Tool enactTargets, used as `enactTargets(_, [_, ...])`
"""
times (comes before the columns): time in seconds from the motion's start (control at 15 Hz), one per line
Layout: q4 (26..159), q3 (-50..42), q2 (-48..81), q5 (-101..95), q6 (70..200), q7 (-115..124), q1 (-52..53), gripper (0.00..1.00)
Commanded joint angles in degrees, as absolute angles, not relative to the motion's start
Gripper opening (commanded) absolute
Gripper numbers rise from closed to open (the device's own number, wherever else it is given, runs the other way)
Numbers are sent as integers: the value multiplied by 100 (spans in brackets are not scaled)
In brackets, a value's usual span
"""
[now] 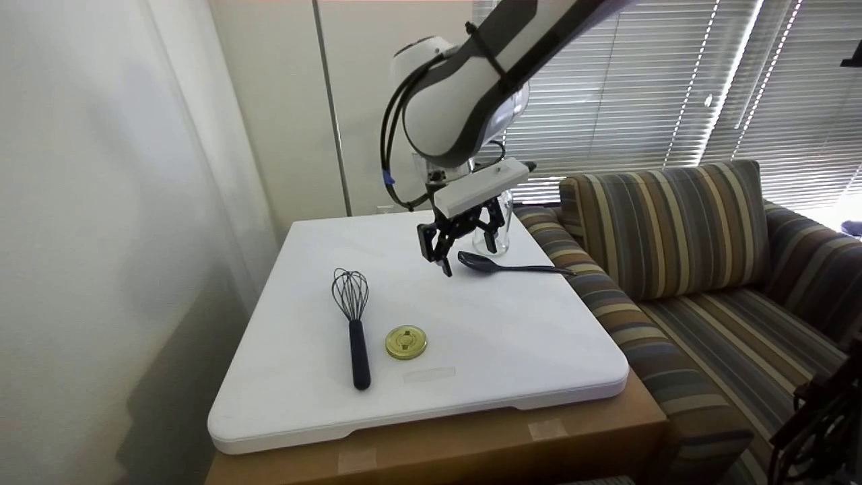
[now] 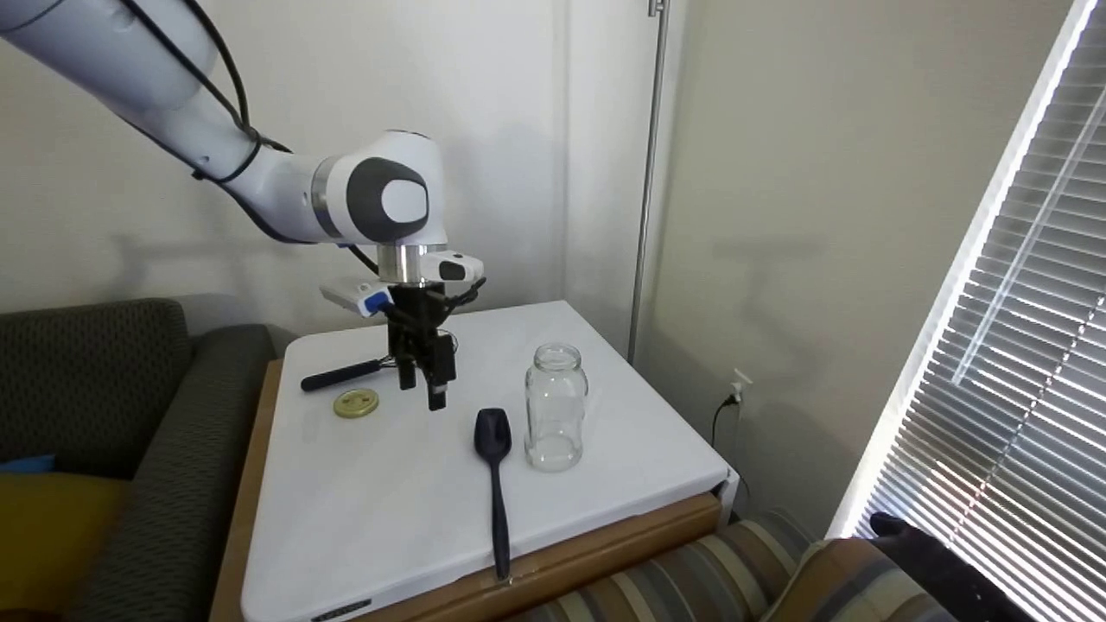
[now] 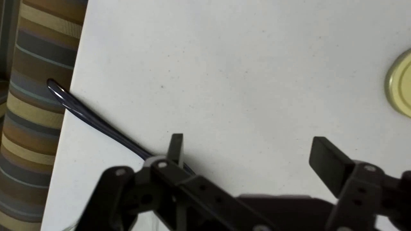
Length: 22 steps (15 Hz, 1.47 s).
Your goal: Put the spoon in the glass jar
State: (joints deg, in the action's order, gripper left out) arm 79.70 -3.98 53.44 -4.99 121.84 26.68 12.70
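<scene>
Far left in your wrist view: striped armchair [image 3: 33, 138], then the spoon [image 3: 107, 128], handle tip poking past the edge of the tabletop [image 3: 240, 80], handle running diagonally in until the end effector [image 3: 250, 150] covers it. An exterior view gives you the whole spoon: on the tabletop, bowl beside the foot of the glass jar [image 2: 556, 406], near but apart. Jar's upright, mouth open.

Expect the spoon to be light and stiff, plastic at a guess. You won't break it, but the handle is glossy and rounded, so a loose pinch may let it slip or roll. Take it on the thin handle just behind the bowl; I'd bet the bowl end weighs more. The jar is the fragile one, so don't nudge it on the way in.

Middle: end effector, jaws wide apart, nothing between them. The jaw nearer the spoon overlaps its handle in your wrist view, but it looks raised off the tabletop in both exterior views, so I read no contact. You'll likely need to rotate so the jaws close square across the handle.

Right edge: yellowish disc [image 3: 401, 85], partly cut off.
</scene>
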Motion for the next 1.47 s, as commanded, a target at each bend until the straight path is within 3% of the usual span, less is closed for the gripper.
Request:
enactTargets(0.0, [7736,-554,5679,-631,12495,2716,1327,100])
enactTargets(1.4, [7542,-661,5903,-611,12681,2721,1375,100])
